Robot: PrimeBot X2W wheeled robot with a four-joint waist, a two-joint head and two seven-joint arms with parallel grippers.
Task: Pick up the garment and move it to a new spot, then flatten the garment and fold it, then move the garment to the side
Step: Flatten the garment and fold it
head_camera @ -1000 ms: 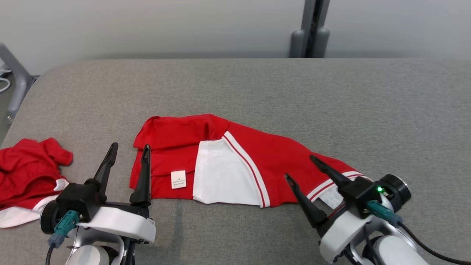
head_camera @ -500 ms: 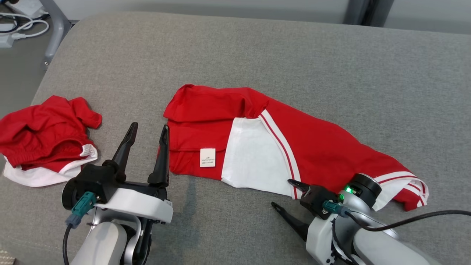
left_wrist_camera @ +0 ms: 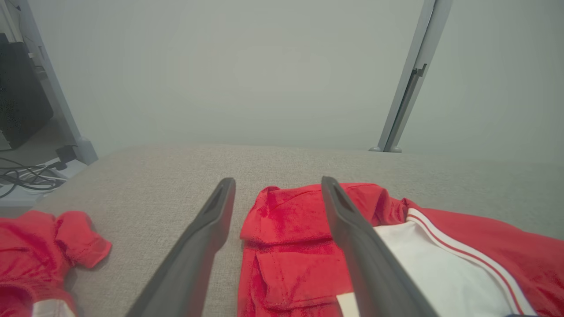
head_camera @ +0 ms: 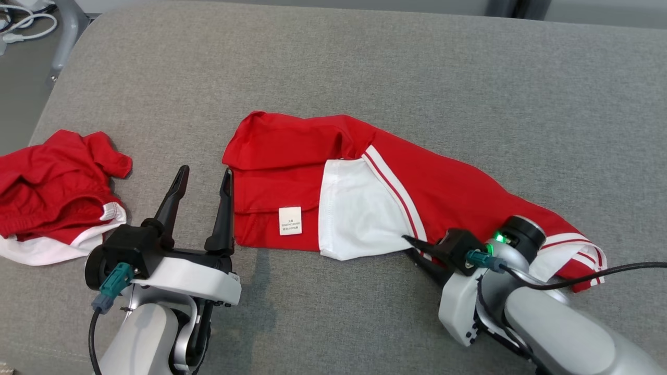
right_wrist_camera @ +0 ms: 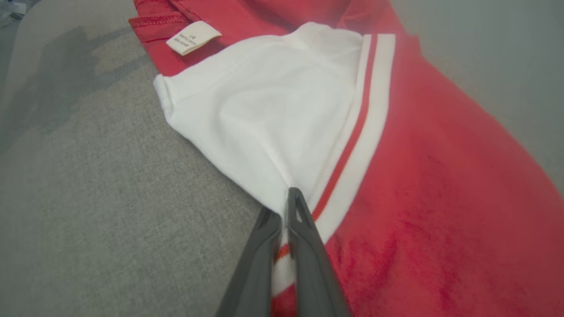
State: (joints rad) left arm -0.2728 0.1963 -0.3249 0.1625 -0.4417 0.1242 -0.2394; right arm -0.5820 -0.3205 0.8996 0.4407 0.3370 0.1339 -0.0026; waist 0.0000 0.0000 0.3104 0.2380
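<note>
R pincer tight on garment, white-panel edge

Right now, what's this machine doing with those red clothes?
The robot's right gripper is pinched shut on the near edge of the red-and-white garment, which lies spread on the grey cushion. Its left gripper hangs open by the garment's left end, holding nothing. A second red garment lies crumpled further left.
</note>
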